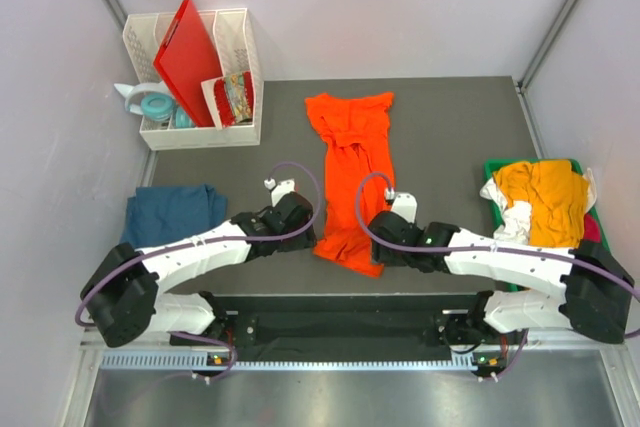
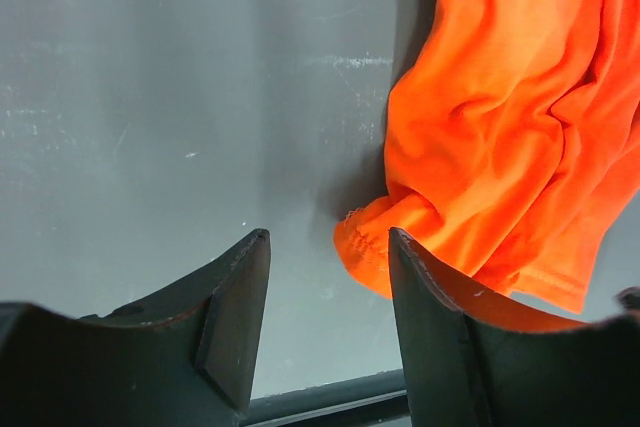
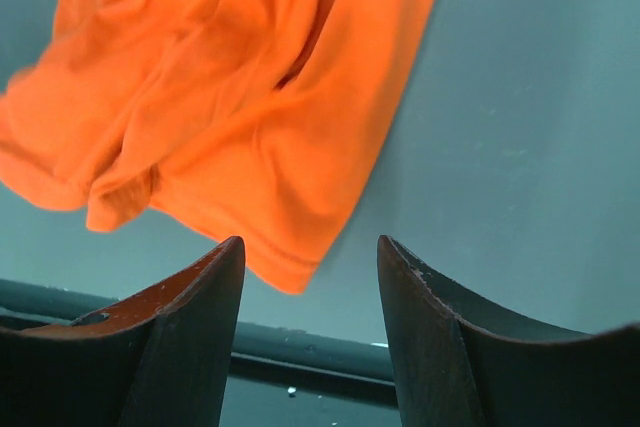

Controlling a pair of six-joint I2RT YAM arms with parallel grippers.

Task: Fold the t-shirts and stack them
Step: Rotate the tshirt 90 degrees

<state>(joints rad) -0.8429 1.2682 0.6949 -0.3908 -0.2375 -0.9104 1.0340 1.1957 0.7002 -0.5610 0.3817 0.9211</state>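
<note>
Two tools are flanking the near hem of the orange shirt (image 1: 352, 162). The shirt is lying bunched into a narrow strip down the middle of the surface (image 1: 450, 127), collar at the far end. The left tool (image 2: 330, 237) is standing about half open and gripping nothing, with one hem corner lying just ahead of its right finger. The right tool (image 3: 310, 242) is likewise standing half open and empty, the other hem corner lying just ahead between its fingers.

Judging from this, the step in hand is taking hold of both hem corners to begin folding this shirt. The next move is calling for each tool to sink onto its own corner and close on cloth only. The corners would then need drawing apart, since the shirt is needing to be spread before any fold.

The hem is sitting close to the near edge of the surface, so pulling backward is offering little room. Bare surface is lying on both sides of the shirt. A blue shirt (image 1: 170, 212) is lying folded at the left edge, well apart. A yellow shirt (image 1: 545, 197) is heaping in the bin (image 1: 490, 167) on the right. A basket (image 1: 240, 37) is standing in the far left corner.
</note>
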